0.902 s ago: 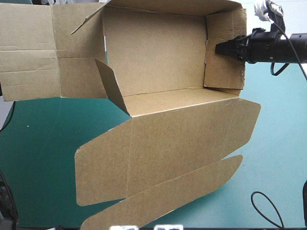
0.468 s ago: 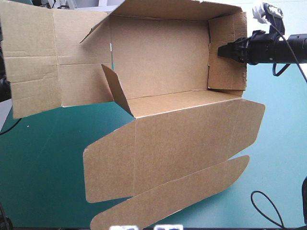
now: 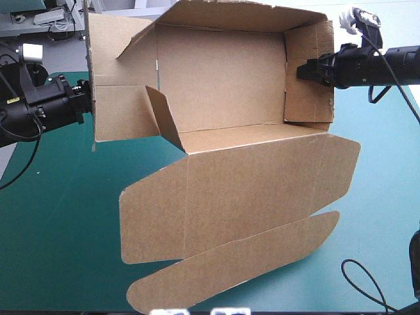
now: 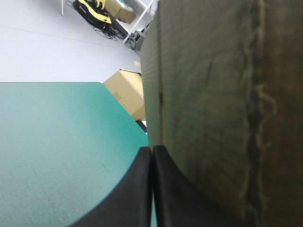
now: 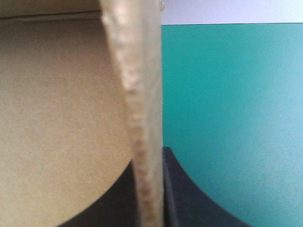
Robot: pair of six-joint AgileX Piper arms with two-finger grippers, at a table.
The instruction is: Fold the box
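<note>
Free room on the teal-green cover (image 3: 59, 236) at the near left and along the right side. Blocking the middle: the brown box (image 3: 223, 85), walls up, lid (image 3: 256, 190) flat toward the near edge. Open from above inside the box.

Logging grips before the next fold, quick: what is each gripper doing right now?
Left gripper: fingers shut on nothing, against the outside of the box's upright left panel.
Right gripper: fingers shut on the box, at its right wall.
</note>
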